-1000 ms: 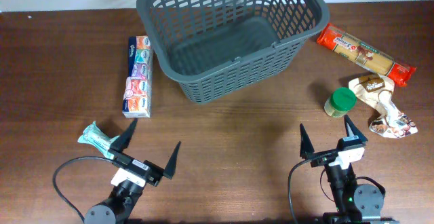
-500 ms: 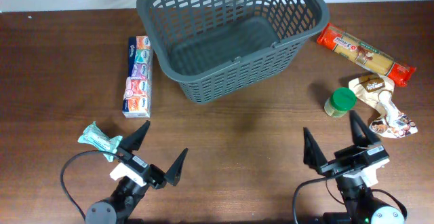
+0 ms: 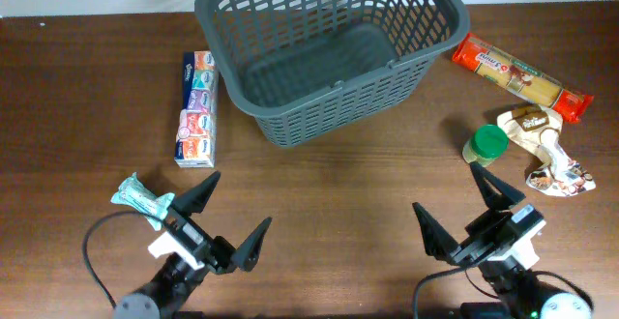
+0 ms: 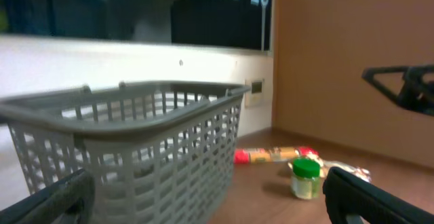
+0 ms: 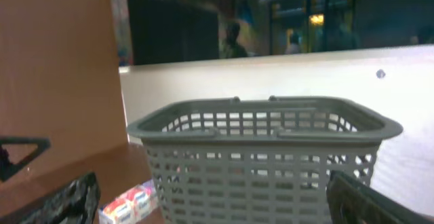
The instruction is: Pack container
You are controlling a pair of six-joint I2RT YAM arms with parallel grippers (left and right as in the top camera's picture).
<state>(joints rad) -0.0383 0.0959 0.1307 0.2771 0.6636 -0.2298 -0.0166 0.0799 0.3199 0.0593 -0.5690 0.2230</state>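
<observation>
Left claw [image 3: 242,197] and right claw [image 3: 446,188]: hovering spread wide apart (both high over the counter [image 3: 338,184]), facing the container [image 3: 319,116].

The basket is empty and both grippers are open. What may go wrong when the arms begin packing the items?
1. The green-lidded jar stands right beside the crumpled packet; the right gripper, reaching for either, might tip the jar.
2. The teal wrapper lies close to the left gripper, which could sweep it aside while turning.
3. The long red pasta packet may catch on the high rim of the container if carried low.
</observation>
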